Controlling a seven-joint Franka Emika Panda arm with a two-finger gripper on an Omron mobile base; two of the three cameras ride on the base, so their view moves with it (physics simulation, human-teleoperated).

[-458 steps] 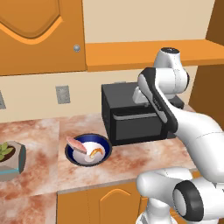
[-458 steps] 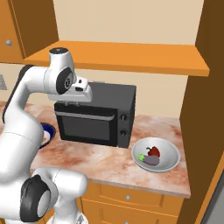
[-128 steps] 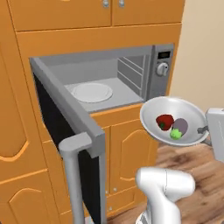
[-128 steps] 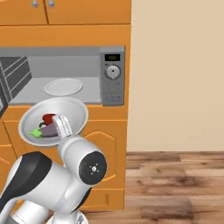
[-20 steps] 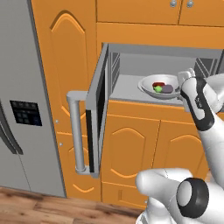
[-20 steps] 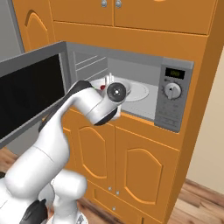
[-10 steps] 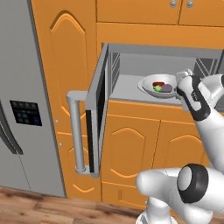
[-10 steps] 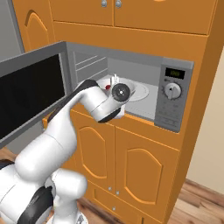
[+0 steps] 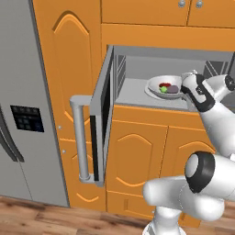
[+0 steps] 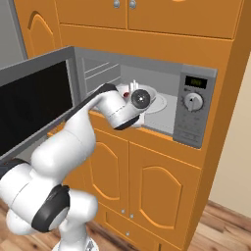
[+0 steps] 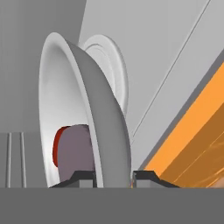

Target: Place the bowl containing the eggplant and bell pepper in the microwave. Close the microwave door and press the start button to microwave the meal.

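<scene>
Gripper clamped on bowl rim, has carried it deeper into microwave; set-down next, door open

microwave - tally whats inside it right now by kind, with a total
bowl: 1
eggplant: 1
bell pepper: 1
white turntable plate: 1
total: 4
</scene>
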